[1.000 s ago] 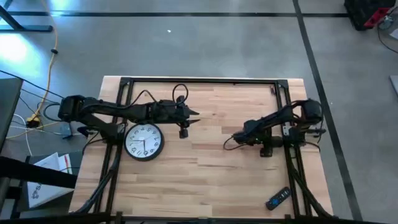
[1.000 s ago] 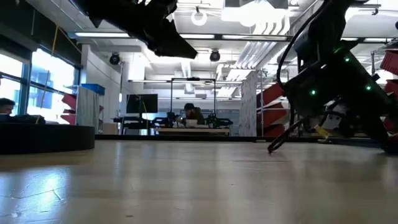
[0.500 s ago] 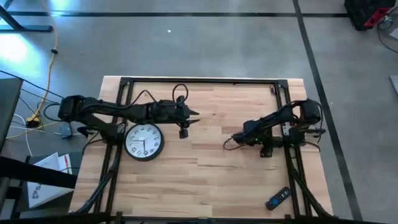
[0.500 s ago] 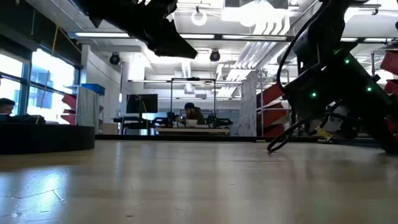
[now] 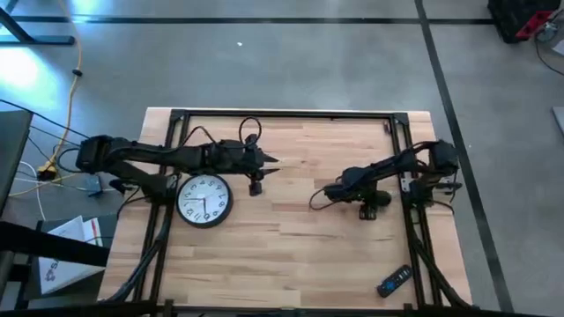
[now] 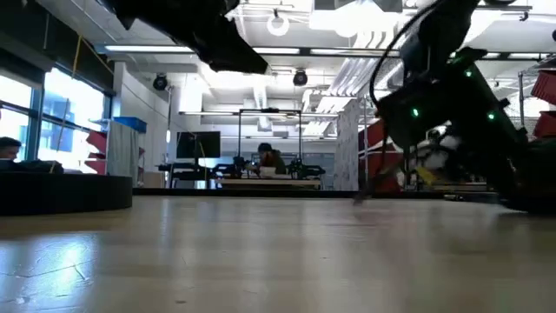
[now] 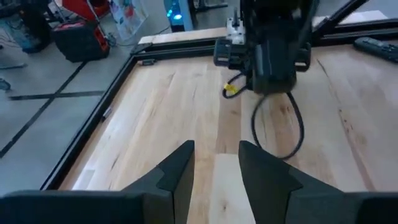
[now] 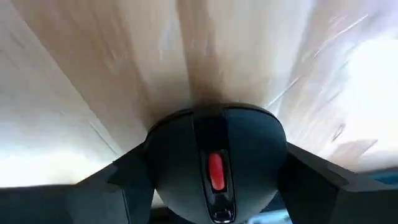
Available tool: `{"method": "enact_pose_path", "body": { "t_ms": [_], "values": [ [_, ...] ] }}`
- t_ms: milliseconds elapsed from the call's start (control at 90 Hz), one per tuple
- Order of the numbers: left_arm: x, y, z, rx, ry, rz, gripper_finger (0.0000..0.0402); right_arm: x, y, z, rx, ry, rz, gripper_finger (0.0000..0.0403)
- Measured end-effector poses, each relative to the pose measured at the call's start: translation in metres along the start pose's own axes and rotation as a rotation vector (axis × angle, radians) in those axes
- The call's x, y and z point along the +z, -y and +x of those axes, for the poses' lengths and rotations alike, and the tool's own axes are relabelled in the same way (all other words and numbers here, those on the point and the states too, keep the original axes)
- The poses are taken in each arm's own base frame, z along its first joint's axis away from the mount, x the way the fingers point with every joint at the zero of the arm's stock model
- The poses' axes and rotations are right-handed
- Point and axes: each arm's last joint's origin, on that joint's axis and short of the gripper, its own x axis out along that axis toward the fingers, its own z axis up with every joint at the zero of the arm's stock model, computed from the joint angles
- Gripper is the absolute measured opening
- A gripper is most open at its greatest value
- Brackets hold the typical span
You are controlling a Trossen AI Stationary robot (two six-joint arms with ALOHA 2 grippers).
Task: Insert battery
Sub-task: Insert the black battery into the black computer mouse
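A dark computer mouse (image 8: 214, 155) with a red scroll wheel sits between the fingers of my right gripper (image 5: 329, 190), right of the table's middle. The high view hides the mouse under the gripper. My left gripper (image 5: 267, 162) hangs over the table left of the middle, just beyond a round white wall clock (image 5: 204, 199) that lies face up. It is open with nothing between its fingers (image 7: 177, 171). The left wrist view looks across the wood at my right arm (image 7: 270, 43). No battery shows in any view. My right gripper pinches the mouse by its two long sides (image 8: 155, 155), one finger (image 8: 124, 180) on each side. The mouse's top with the red wheel faces the wrist camera, and the table's wood shows beyond it.
A dark remote control (image 5: 394, 280) lies near the table's near right corner. A black frame (image 5: 282, 114) runs along the far edge and down both sides. A cable loop (image 5: 315, 201) hangs off my right arm. Bare wood lies between the two grippers.
My right gripper has moved toward the table's left edge and risen a little, carrying the mouse; its cable loop has gone along. My left arm has drawn back slightly toward the left edge.
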Motion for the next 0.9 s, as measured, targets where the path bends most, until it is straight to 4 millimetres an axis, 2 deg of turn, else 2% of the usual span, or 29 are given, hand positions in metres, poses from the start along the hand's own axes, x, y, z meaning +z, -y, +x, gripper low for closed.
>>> {"method": "enact_pose_path", "body": {
  "t_ms": [122,278,367,456,667,900],
  "values": [
    [-0.001,0.005,-0.013,-0.010,0.022,0.015,0.0110,-0.001,0.003,-0.019,0.040,0.178,0.071,0.0246],
    [-0.010,0.004,-0.029,0.016,0.152,0.012,0.0110,-0.013,0.008,-0.048,0.058,0.432,0.158,0.0246],
    [-0.019,0.003,-0.032,0.005,0.236,-0.006,0.0110,-0.022,0.012,-0.065,0.054,0.571,0.196,0.0246],
    [-0.027,0.002,-0.028,-0.009,0.245,-0.033,0.0110,-0.032,0.015,-0.081,0.048,0.719,0.224,0.0246],
    [-0.040,-0.006,0.002,0.000,0.181,-0.149,0.0110,-0.067,0.015,-0.110,-0.035,0.975,0.307,0.0246],
    [-0.024,-0.023,0.062,0.016,0.089,-0.191,0.0110,-0.098,0.019,-0.117,-0.113,1.065,0.463,0.0245]
  ]
}}
